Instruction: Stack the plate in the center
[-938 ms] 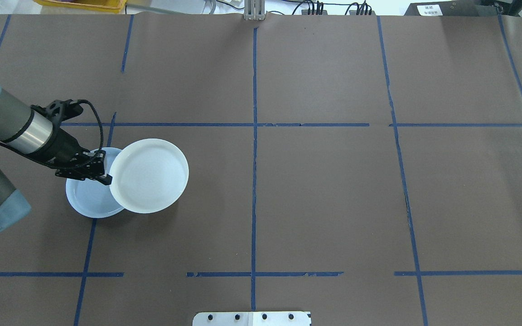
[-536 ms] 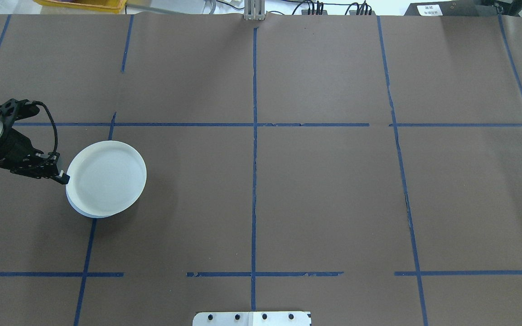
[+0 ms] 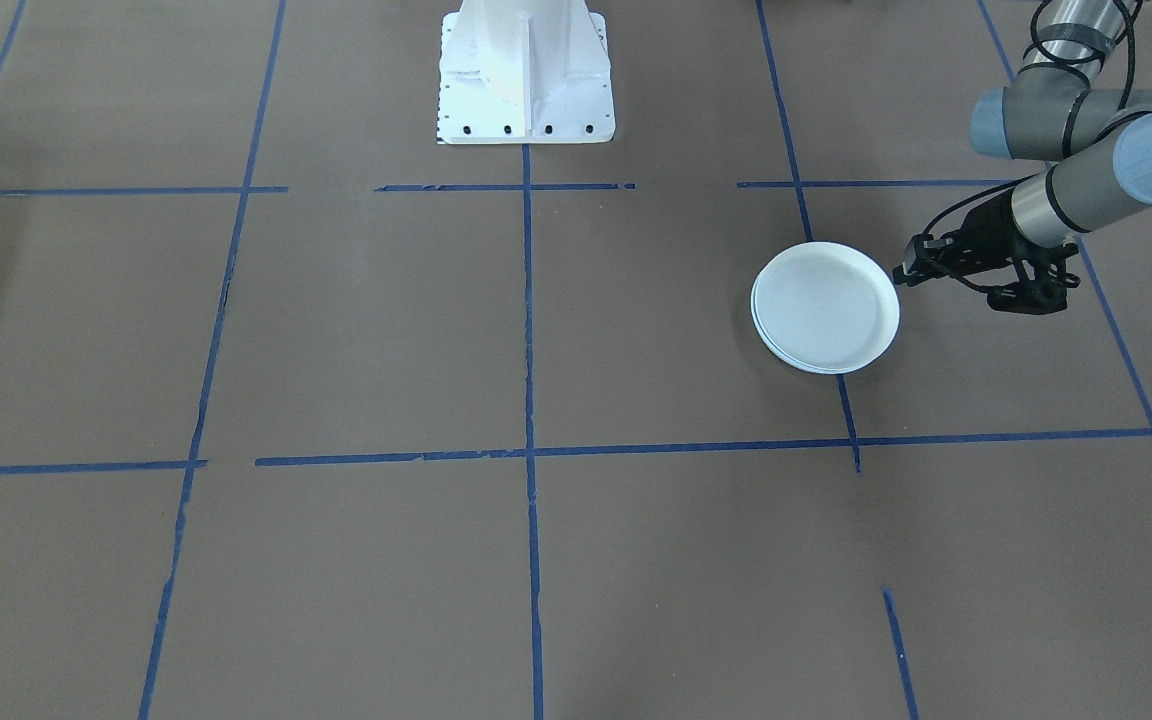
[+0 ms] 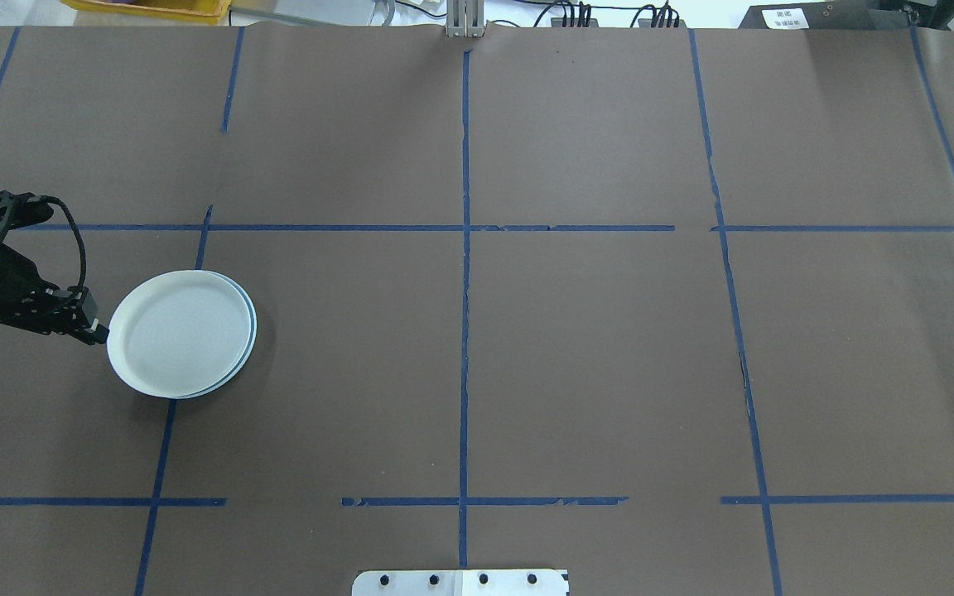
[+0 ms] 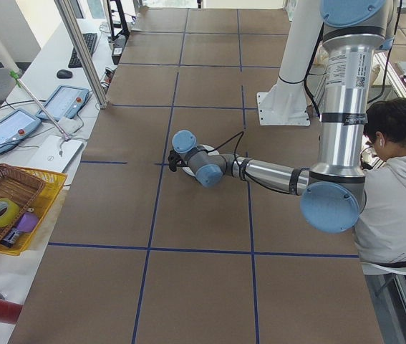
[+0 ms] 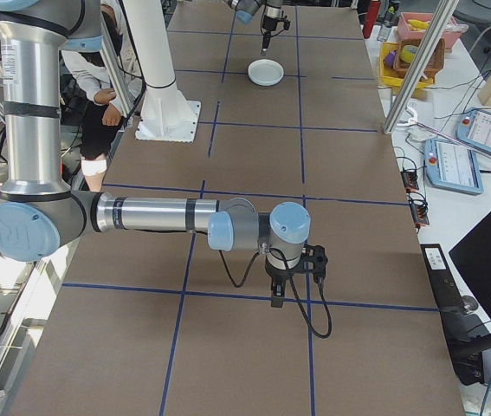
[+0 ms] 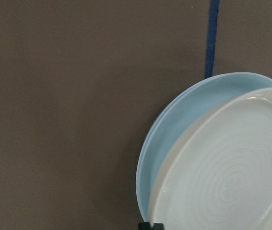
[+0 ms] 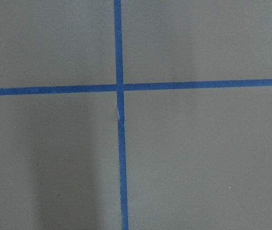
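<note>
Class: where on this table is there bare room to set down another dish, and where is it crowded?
Bare paper spans the centre tape line and everything right of it. Only the white plate on the blue plate, with the left gripper beside, crowds the left.

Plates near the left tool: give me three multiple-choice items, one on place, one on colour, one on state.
1. Where does the white plate sit?
A. on the pale blue plate
B. alone beside the base plate
C. at the table's far right

2. What colour is the lower plate?
A. yellow
B. pale blue
C. black

3. How does the upper plate lie on the lower one?
A. exactly centred
B. standing on edge
C. offset, with a crescent of the lower plate showing

Answers:
1 A, overhead it covers most of the blue one.
2 B, the left wrist view shows its blue inside.
3 C, a blue sliver shows on the side away from the left tool; whether the tool grips the rim I cannot tell.
</note>
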### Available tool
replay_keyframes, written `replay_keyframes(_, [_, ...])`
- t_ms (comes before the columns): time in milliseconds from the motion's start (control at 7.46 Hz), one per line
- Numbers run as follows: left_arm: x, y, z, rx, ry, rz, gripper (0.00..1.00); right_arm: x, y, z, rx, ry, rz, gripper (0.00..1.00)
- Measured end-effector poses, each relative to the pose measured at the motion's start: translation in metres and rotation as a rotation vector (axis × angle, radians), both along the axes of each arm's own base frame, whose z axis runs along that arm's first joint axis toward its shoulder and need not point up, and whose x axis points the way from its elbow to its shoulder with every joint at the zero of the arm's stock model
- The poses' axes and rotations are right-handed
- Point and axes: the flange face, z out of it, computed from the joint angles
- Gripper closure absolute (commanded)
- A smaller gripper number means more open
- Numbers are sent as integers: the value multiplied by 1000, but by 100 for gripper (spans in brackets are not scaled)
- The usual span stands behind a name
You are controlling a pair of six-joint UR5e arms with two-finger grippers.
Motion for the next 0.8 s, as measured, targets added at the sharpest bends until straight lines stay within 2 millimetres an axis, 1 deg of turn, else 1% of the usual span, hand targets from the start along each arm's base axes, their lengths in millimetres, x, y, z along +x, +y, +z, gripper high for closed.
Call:
replay_keyframes(134, [-5,-3,0,-2,0,-11,0,0,0,0,0,0,0,0])
replay_keyframes(268, [-20,-10,3,-2,-4,-42,0,0,0,0,0,0,0,0])
replay_keyframes(402, [-45,-18,9,20,-10,-77,0,0,0,0,0,-1,0,0])
replay_keyframes(536, [-78,-26,20,74,-21,-100,0,0,0,0,0,0,0,0])
replay_keyframes(804, [-143,-35,49,185,-88,-82,0,0,0,0,0,0,0,0])
